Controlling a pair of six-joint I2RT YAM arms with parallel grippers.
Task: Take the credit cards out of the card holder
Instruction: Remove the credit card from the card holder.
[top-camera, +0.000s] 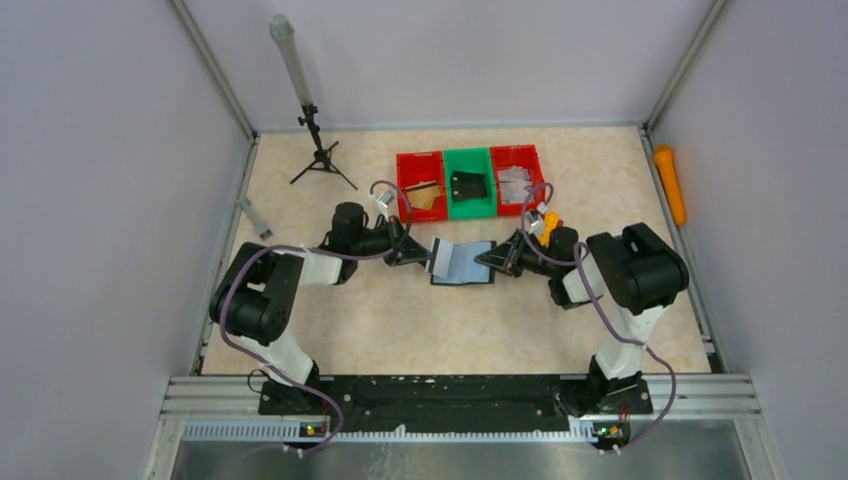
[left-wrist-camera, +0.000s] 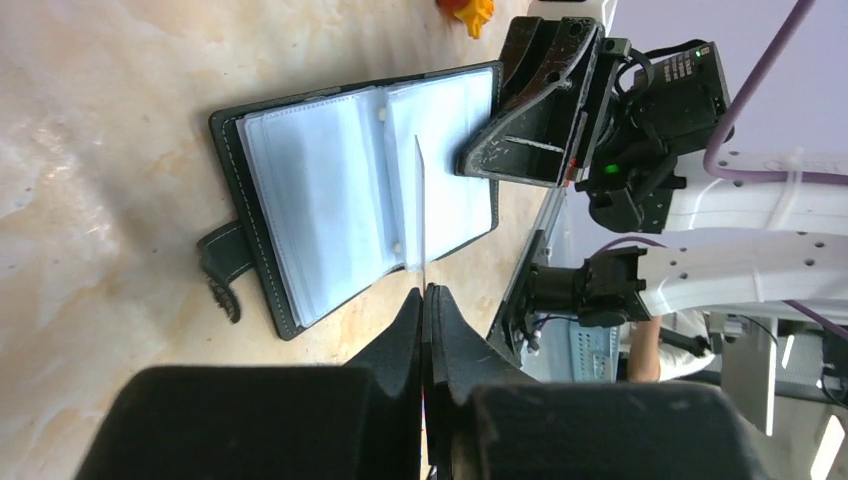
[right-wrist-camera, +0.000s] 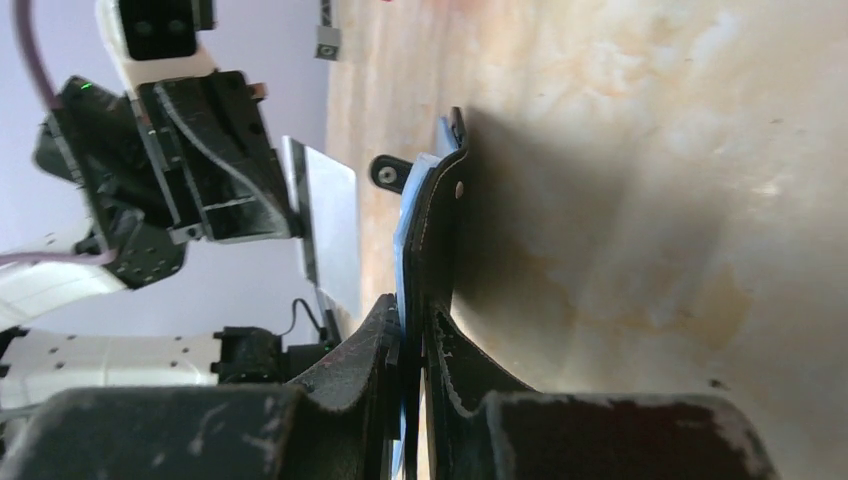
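Two robot arms meet at the centre of the marbled table (top-camera: 400, 320), elbows flared toward the left and right of the frame, forearms turned inward and wrists held low. Between them the card holder (top-camera: 465, 263) is spread open, pale blue sleeves facing up and its closing tab sticking out in the air.

From the left of the overhead view, the left gripper (top-camera: 426, 256) reaches in level with its fingers pinched tight on a thin credit card (left-wrist-camera: 420, 210). Its own wrist camera sees the card edge-on, the far end above the open sleeves. Whether that end is out of its pocket cannot be told.

From the right, the right gripper (top-camera: 493, 260) is clamped on the holder's right-hand edge, its jaws nipping the black cover and sleeves together and holding them up off the table.

Above the arms in the frame sit a red bin (top-camera: 421, 185), a green bin (top-camera: 470, 200) holding a small black case (top-camera: 468, 184), and a second red bin (top-camera: 517, 195).
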